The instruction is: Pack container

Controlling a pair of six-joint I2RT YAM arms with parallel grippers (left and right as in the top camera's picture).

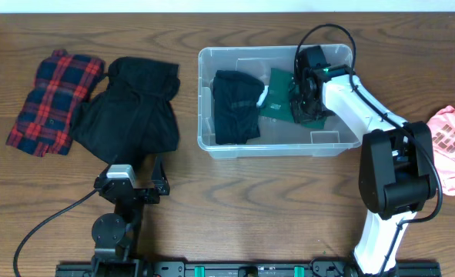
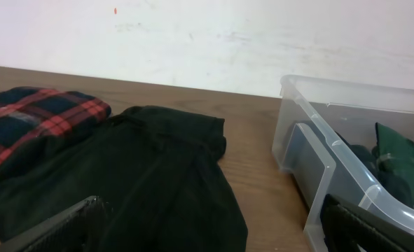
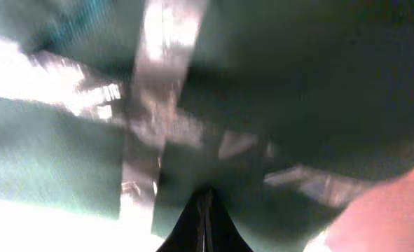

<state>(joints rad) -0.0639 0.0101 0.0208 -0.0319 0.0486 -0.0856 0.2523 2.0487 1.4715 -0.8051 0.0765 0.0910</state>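
Overhead: clear rectangular plastic container (image 1: 281,148) at one o'clock holds folded black garment (image 1: 235,108) and green garment (image 1: 277,104). Right gripper (image 1: 304,100) is inside, fingers pressed together. Left gripper (image 1: 135,183) is spread. Loose black garment (image 1: 131,115), red plaid shirt (image 1: 54,100) and pink cloth (image 1: 452,146) are still unpacked.

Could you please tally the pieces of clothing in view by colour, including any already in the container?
Black garments: 2, one loose, one in the container
Red plaid garment: 1
Green garment: 1, in the container
Pink garment: 1
Total: 5
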